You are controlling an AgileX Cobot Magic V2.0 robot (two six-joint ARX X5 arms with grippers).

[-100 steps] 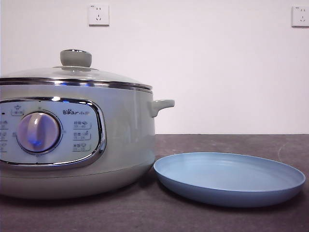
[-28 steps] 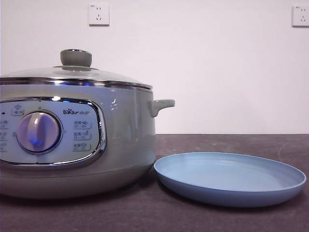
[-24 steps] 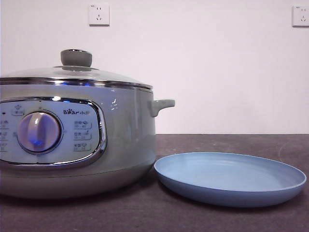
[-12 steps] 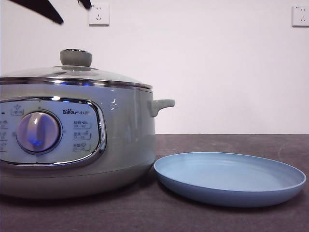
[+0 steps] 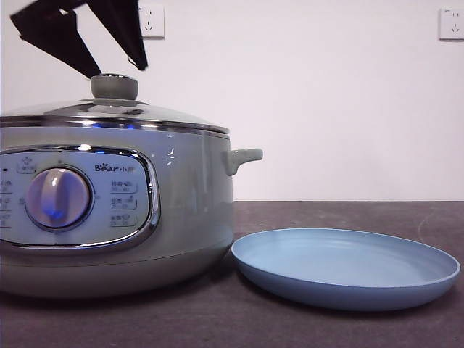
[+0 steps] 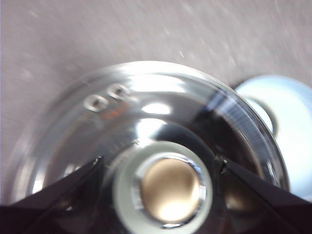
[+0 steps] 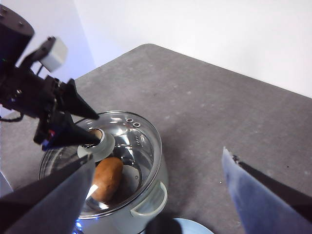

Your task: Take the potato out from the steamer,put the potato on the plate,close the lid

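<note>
Glass lid (image 5: pixel 109 112) closed on steamer (image 5: pixel 181 210), frame left; potato (image 7: pixel 107 178) inside; my left gripper (image 5: pixel 116 71) spread wide over knob, gripping nothing. Right gripper (image 7: pixel 156 170) open, idle. Blue plate (image 5: pixel 344 290) bare, lower right. All steps remain.

Dark grey speckled table (image 5: pixel 348 330) is filling the lower part of the front view, running back to a plain white wall (image 5: pixel 326 109). 2 white wall sockets are sitting high on that wall: 1 socket (image 5: pixel 151 20) near the top left, 1 socket (image 5: pixel 451 23) at the top right edge, well apart. The same grey tabletop is showing in both wrist views, meeting the white wall in the right wrist view.
</note>
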